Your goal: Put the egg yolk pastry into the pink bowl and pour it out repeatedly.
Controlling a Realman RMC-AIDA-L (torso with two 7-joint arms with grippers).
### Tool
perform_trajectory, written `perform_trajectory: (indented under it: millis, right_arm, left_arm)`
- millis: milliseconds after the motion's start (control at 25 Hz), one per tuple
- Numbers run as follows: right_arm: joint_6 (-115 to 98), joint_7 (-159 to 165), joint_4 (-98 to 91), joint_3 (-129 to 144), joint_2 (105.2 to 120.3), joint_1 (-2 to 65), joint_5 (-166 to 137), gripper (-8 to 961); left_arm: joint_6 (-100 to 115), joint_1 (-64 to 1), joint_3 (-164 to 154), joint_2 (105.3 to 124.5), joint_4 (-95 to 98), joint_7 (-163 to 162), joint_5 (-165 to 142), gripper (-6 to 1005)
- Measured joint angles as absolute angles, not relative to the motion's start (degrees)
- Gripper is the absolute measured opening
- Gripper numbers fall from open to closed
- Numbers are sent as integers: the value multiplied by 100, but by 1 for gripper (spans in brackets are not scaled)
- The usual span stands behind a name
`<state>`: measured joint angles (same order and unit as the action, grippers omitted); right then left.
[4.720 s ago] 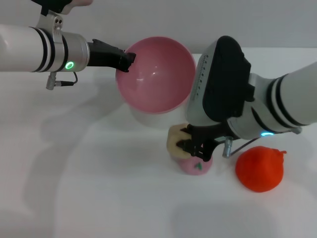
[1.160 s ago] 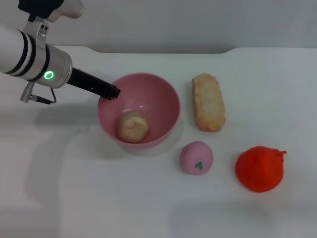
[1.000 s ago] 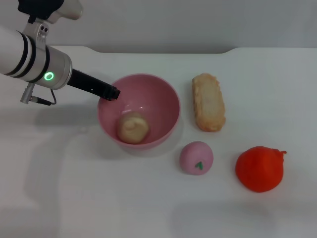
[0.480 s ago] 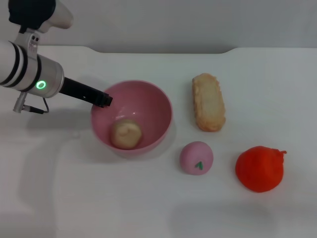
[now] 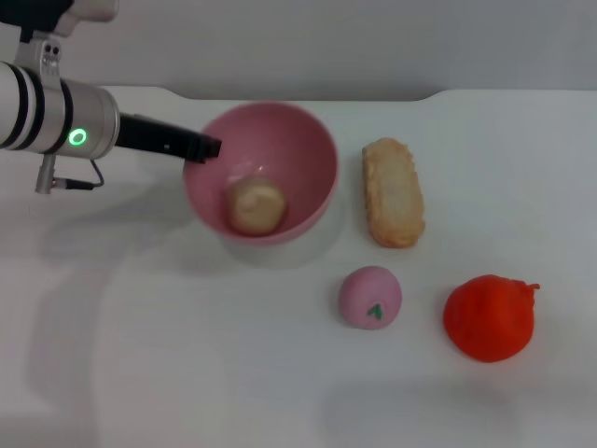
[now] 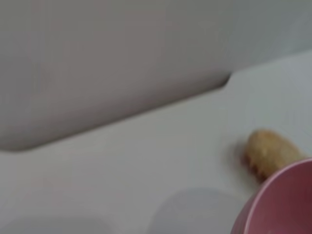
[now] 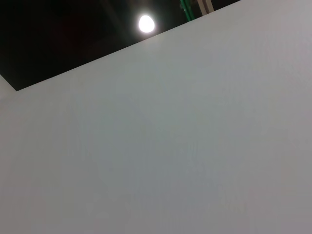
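Note:
The pink bowl [image 5: 298, 149] is held up off the white table, its shadow lying beneath it. Inside it rests the egg yolk pastry [image 5: 256, 206], a pale beige ball. My left gripper [image 5: 207, 147] reaches in from the left and is shut on the bowl's left rim. The left wrist view shows a slice of the pink bowl [image 6: 282, 204] at its corner. My right arm is out of the head view, and its wrist camera shows only a wall and a ceiling lamp.
A long tan bread [image 5: 393, 191] lies right of the bowl and also shows as the tan bread [image 6: 267, 152] in the left wrist view. A pink ball with a green mark [image 5: 369, 297] and an orange-red fruit [image 5: 489, 317] sit nearer the front.
The left gripper has held the bowl off the table and carried it sideways and slightly down; the pastry stays inside. Earlier the right arm left the scene after the pastry went in.

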<state>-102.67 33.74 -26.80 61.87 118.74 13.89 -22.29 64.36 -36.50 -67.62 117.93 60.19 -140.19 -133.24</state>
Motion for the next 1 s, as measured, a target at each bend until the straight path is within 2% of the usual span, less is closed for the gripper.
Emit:
perform_trajectory:
  millis: [1000]
  right_arm:
    - [-10211,3375,-2687,6129,11856,1481,-2225,675]
  left_arm:
    - [5763,-3604,-7384,11804,5996,-13682,-12663,43]
